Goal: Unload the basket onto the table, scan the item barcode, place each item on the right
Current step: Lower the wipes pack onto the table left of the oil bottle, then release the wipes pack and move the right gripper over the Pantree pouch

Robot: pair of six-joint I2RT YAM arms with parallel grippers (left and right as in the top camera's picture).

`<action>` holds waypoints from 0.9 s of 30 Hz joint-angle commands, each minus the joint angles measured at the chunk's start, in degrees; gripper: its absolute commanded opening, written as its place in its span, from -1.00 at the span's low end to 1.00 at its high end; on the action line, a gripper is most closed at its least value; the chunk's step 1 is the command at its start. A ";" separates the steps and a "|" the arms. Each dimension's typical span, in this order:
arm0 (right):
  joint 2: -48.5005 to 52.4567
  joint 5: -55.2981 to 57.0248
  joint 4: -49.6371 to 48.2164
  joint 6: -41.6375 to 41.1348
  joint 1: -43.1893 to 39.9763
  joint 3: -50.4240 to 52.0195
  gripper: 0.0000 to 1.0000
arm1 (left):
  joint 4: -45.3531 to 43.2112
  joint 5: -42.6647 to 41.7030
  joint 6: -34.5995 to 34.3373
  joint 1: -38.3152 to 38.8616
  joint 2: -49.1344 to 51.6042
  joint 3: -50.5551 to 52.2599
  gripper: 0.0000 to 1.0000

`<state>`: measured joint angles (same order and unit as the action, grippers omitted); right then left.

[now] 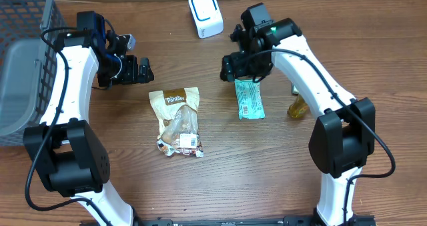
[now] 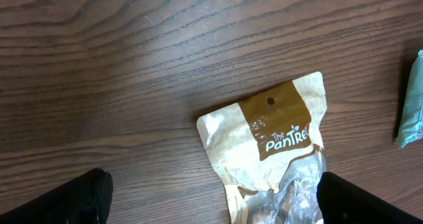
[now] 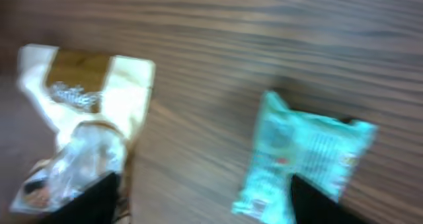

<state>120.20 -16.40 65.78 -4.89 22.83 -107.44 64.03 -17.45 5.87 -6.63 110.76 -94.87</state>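
A teal packet [image 1: 249,101] with a white printed label lies flat on the table right of centre. My right gripper [image 1: 240,70] hovers over its far end, open, with part of the packet between the fingers. In the blurred right wrist view the teal packet [image 3: 305,152] lies by the right finger [image 3: 320,204], and the gripper [image 3: 205,204] holds nothing. A cream and brown snack bag [image 1: 179,118] lies at the centre. My left gripper [image 1: 138,71] stands wide open just left of and beyond it. In the left wrist view the bag [image 2: 271,141] reaches down towards the right finger, untouched by the gripper [image 2: 218,204].
A white scanner [image 1: 205,14] stands at the back centre. A grey mesh basket [image 1: 23,59] fills the far left edge. A small amber object [image 1: 297,107] lies to the right of the teal packet, beside my right arm.
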 commanded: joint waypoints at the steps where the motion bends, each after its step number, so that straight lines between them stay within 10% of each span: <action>1: -0.48 -2.32 -0.37 -4.94 2.25 0.42 -0.31 | -0.02 0.04 -1.18 0.00 -0.59 -0.44 0.99; 6: -0.48 3.19 -2.71 -11.67 5.75 2.40 -0.78 | -0.02 0.04 -1.18 0.00 -0.59 -0.44 1.00; 27: -0.48 24.59 -18.53 -20.81 10.49 21.31 -0.85 | -0.02 0.04 -1.18 0.00 -0.59 -0.44 1.00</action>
<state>120.22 4.89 46.52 -24.73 34.83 -86.65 64.03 -17.32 5.87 -6.63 110.76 -94.87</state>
